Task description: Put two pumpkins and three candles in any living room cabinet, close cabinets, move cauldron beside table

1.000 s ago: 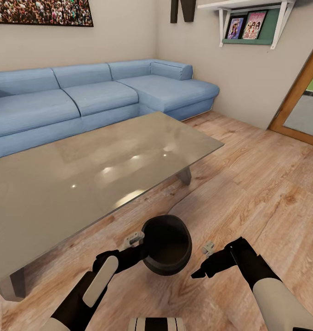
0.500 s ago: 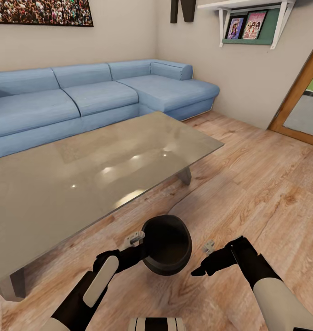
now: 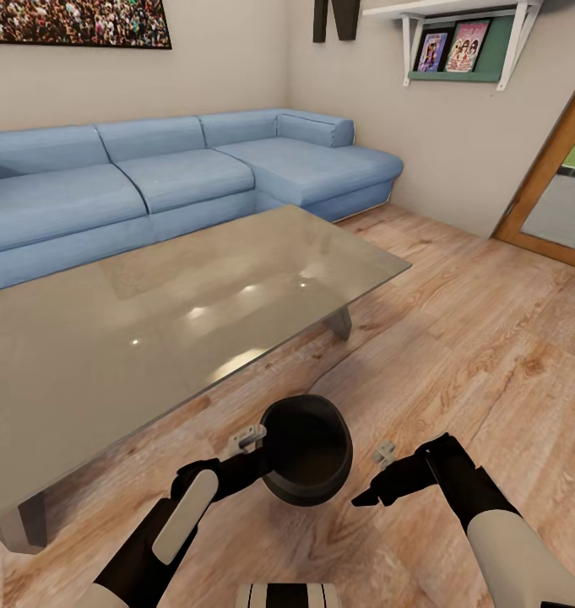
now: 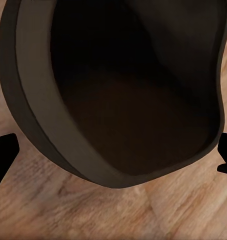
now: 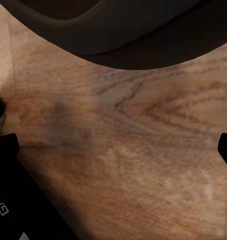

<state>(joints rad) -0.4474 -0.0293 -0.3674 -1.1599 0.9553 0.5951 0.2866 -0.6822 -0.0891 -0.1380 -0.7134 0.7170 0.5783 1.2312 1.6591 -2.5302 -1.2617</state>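
The black cauldron (image 3: 308, 452) stands on the wooden floor just off the near long edge of the grey glass-topped table (image 3: 152, 321), close to its right end leg. My left gripper (image 3: 255, 449) is at the cauldron's left rim. In the left wrist view the gripper (image 4: 113, 160) is open, its fingers spread wide on either side of the cauldron's mouth (image 4: 128, 100). My right gripper (image 3: 373, 477) hovers to the right of the cauldron, apart from it. It too is open (image 5: 113, 145) over bare floor, with the cauldron's belly (image 5: 118, 30) ahead. Pumpkins, candles and cabinet are out of view.
A blue corner sofa (image 3: 177, 177) runs along the wall behind the table. A wall shelf with framed pictures (image 3: 456, 42) hangs at the upper right. A wooden-framed doorway (image 3: 557, 186) is at the far right. Wooden floor (image 3: 473, 338) stretches to the right of the table.
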